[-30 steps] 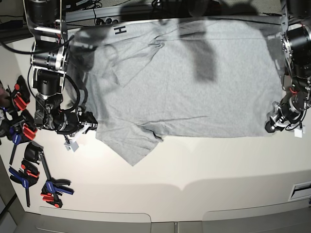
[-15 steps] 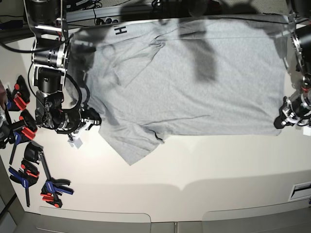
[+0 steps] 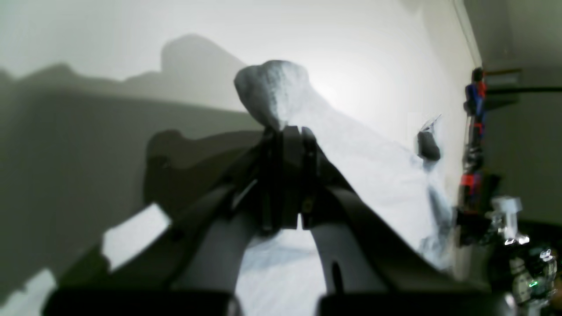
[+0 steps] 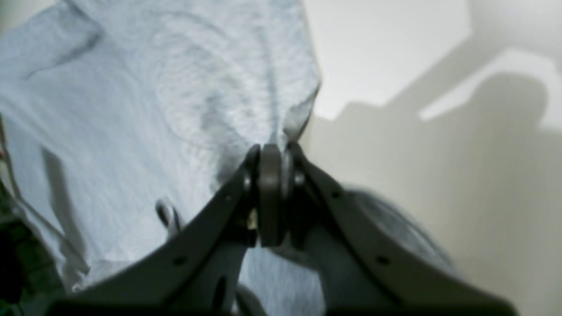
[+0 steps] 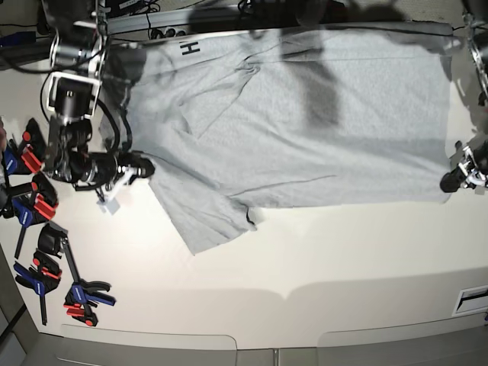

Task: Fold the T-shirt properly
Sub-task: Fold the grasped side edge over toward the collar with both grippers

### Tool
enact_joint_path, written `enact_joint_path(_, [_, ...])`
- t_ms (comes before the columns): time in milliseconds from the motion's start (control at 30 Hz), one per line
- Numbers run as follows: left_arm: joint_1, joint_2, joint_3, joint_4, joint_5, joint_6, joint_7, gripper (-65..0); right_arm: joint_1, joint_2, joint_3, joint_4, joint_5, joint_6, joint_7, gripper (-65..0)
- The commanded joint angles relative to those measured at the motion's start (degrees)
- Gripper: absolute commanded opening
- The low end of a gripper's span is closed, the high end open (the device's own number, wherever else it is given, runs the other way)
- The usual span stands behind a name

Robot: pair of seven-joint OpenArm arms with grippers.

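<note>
My base view showed the large light heather-grey cotton T-shirt point(image 5: 305, 122) spread across the white table point(image 5: 305, 259), black lettering at its far corner. My wrist views showed the grips: the left gripper point(image 3: 287, 131) pinched a bunched fabric corner, and the right gripper point(image 4: 272, 153) was clamped on the shirt's edge

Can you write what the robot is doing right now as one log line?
step: stretching T-shirt flat | left gripper: shut on hem corner | right gripper: shut on shirt edge | fold: not started
</note>
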Motion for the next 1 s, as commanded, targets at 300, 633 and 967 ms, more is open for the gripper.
enact_joint_path(300, [11.26,-4.59,-0.28,17.51,-5.75,-0.6,3.87,-65.0,-11.93,-0.66,14.43,25.03,8.17,0.37,-7.17,-65.0])
enact_joint_path(633, [20.09,-5.27,-7.26,21.86,-8.85,-0.6,5.35,-65.0,-20.65,-0.59,24.17,27.85,6.16,0.37,-7.13,-65.0])
enact_joint_path(967, [28.02,-5.57,-13.09,22.97,-15.37,-0.6,11.23,-65.0,-25.4,-0.59,25.92,27.85,6.16,0.37,-8.39,-65.0])
